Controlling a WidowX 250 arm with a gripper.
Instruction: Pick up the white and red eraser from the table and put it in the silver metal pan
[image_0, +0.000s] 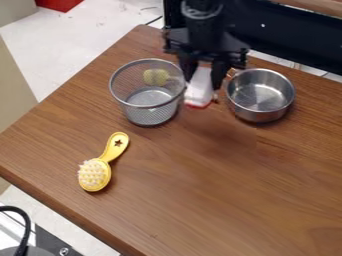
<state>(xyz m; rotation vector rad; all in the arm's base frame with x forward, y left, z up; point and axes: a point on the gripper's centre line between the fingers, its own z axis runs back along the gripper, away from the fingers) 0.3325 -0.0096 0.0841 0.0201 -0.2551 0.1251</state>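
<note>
Actually, the tightest room is around the pincer (202, 86), which hangs between a wire-mesh basket (148, 118) and a shiny metal pot (260, 113), near the rear edge of the counter (194, 205). It is closed on a white thing with a red lower edge (198, 90), just beside the basket's rim; whether the two touch, I cannot tell. The pot stands near on the other side, and a pale yellow thing (156, 76) shows within the basket's outline.

Brown wood stretches in front of these, toward the bottom and right of the view. A yellow brush (93, 175) lies well apart from the basket, bristles up, its head nearer the counter's front-left edge. Beyond the left edge is a pale floor (73, 32) with a red item (60, 4); a black cable (27, 227) curves at lower left.
</note>
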